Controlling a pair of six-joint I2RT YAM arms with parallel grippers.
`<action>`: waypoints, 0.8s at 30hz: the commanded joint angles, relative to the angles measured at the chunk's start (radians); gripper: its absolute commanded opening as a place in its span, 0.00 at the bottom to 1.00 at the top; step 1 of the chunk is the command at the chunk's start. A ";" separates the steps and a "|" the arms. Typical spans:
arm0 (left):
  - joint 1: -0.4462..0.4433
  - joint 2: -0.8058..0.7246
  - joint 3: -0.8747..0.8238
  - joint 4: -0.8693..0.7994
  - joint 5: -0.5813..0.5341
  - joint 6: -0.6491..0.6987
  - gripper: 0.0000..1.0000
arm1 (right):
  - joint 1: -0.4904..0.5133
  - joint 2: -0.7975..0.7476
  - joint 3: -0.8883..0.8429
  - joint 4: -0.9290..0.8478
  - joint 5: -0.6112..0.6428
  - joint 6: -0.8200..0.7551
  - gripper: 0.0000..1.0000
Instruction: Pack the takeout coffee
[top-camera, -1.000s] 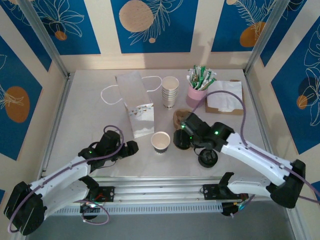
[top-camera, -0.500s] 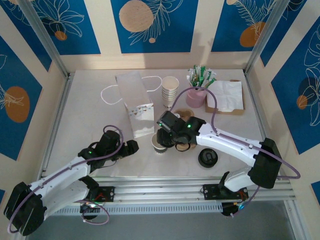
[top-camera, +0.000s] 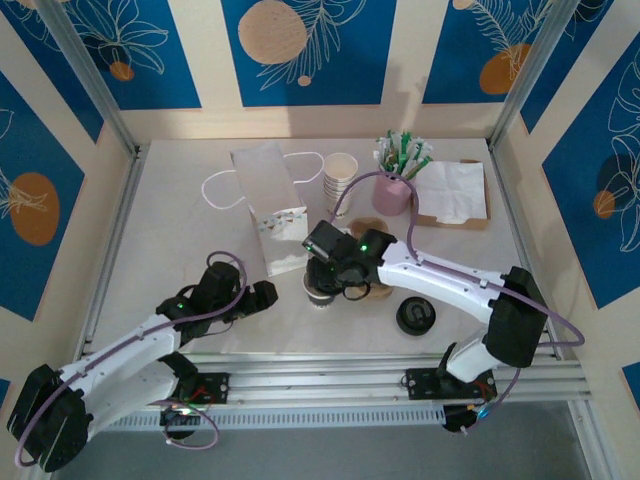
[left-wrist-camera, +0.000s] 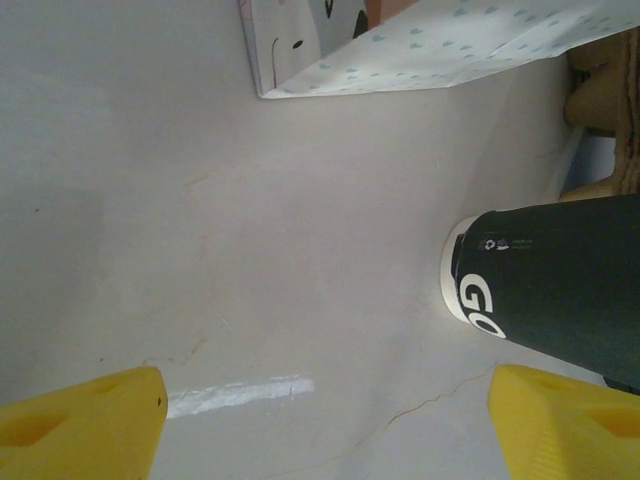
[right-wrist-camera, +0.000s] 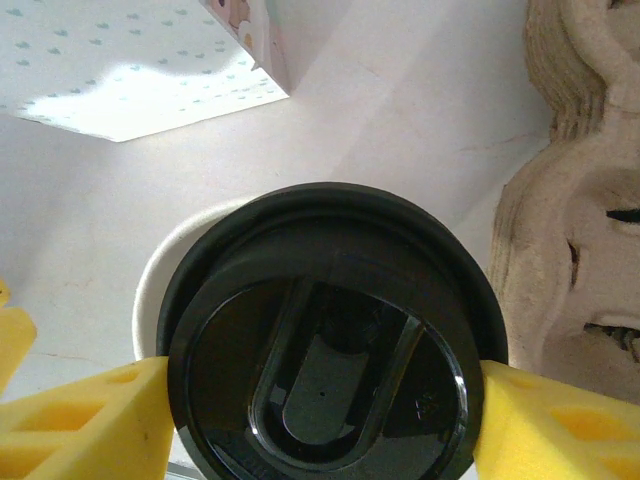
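Note:
The takeout coffee's cup (top-camera: 316, 292) stands on the table in front of the white bag, mostly hidden under my right gripper (top-camera: 330, 272). In the left wrist view the cup (left-wrist-camera: 550, 290) has a dark wrap with white letters and a pale base. My right gripper (right-wrist-camera: 320, 400) is around a round black lid (right-wrist-camera: 320, 330), one yellow finger on each side. The lid sits over the cup's pale rim (right-wrist-camera: 150, 290), shifted a little right; whether it is pressed on I cannot tell. My left gripper (top-camera: 264, 294) (left-wrist-camera: 325, 400) rests open left of the cup, holding nothing.
A white paper bag (top-camera: 272, 215) lies behind the cup. A stack of lidless cups (top-camera: 340, 180), a pink holder with stirrers (top-camera: 393, 190) and napkins (top-camera: 450, 190) stand at the back. A loose black lid (top-camera: 416, 316) lies front right. The brown pulp carrier (right-wrist-camera: 570, 200) is right of the cup.
My right arm has swung left from beside the loose lids to over the cup, carrying a black lid. The left arm has stayed put.

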 joint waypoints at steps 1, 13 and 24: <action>-0.016 0.002 -0.021 0.043 0.023 -0.012 0.83 | 0.008 0.021 0.030 -0.036 -0.002 -0.005 0.72; -0.026 0.003 -0.042 0.080 0.015 -0.023 0.82 | 0.014 0.048 0.052 -0.030 -0.021 -0.006 0.73; -0.033 0.022 -0.039 0.087 0.011 -0.030 0.82 | 0.016 0.046 0.050 -0.016 -0.032 0.004 0.73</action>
